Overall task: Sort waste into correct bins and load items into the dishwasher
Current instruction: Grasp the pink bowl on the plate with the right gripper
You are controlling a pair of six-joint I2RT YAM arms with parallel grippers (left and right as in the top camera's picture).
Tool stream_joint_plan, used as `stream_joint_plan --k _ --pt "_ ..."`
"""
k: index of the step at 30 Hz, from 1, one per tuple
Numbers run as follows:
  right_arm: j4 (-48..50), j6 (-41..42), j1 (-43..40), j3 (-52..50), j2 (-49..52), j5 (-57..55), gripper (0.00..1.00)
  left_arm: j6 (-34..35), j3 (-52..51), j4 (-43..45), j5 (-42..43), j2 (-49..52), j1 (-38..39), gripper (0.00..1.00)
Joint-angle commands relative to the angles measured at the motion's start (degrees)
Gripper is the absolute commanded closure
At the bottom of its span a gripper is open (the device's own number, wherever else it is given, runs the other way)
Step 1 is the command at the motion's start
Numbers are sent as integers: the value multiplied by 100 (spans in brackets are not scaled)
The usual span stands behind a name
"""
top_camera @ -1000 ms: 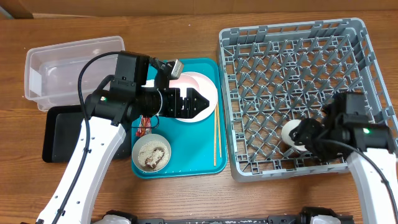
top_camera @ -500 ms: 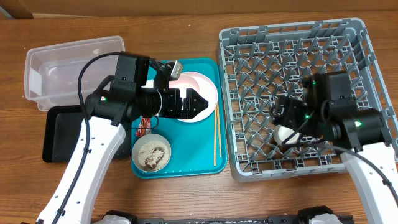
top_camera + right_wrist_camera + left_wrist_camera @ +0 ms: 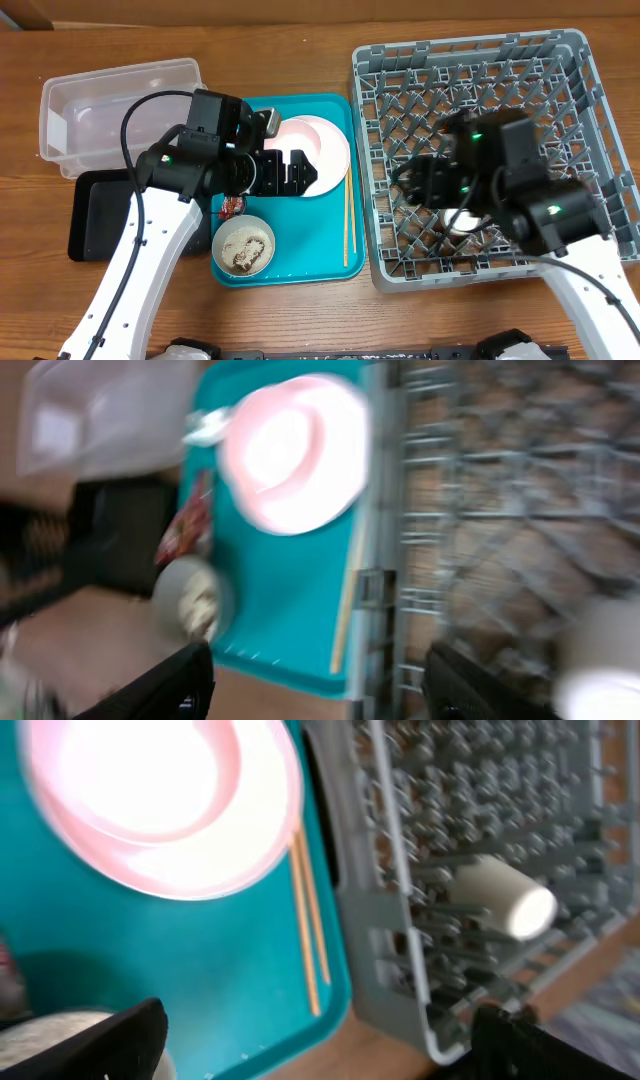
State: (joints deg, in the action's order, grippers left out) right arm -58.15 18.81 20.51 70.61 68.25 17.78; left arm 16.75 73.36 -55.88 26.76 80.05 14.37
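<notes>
Left gripper is held spread wide over the plate, seemingly readied for a grasp; right gripper is spread, empty, the cup laid in the dish rack

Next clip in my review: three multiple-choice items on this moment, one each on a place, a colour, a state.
1. Where is the cup? A in the grey rack; B in the clear tub; C on the black tray.
2. The tray under the plate is: A teal; B red; C black.
3. The left gripper is: A shut on chopsticks; B shut on the bowl; C open.
Key: 1A, it lies among the pegs; 2A, teal shows around the plate; 3C, its fingers stand wide apart.
</notes>
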Motion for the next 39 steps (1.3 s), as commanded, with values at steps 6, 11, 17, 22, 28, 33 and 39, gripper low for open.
stream_joint_plan --k 6,11,17,22,28,33,39 --pt "387 942 1202 105 673 -1353 27 861 39 275 -3143 153 15 10" --pt "621 1023 1224 105 940 -1130 27 859 39 208 -3239 562 24 10" --pt "1305 772 1294 105 1528 -916 30 901 92 -94 -2953 608 -4 9" --pt "1923 415 1394 157 2310 -938 31 901 708 -1047 -2861 323 -166 7" --pt "2800 297 1453 321 3211 -1043 28 898 1554 -2306 -2863 -20 -282 0" --pt "3421 332 1451 337 3700 -1045 28 903 1888 -3005 -2636 -275 -273 0" --pt "3781 599 1458 337 3928 -1078 36 898 1895 -3189 -1814 -721 -273 0"
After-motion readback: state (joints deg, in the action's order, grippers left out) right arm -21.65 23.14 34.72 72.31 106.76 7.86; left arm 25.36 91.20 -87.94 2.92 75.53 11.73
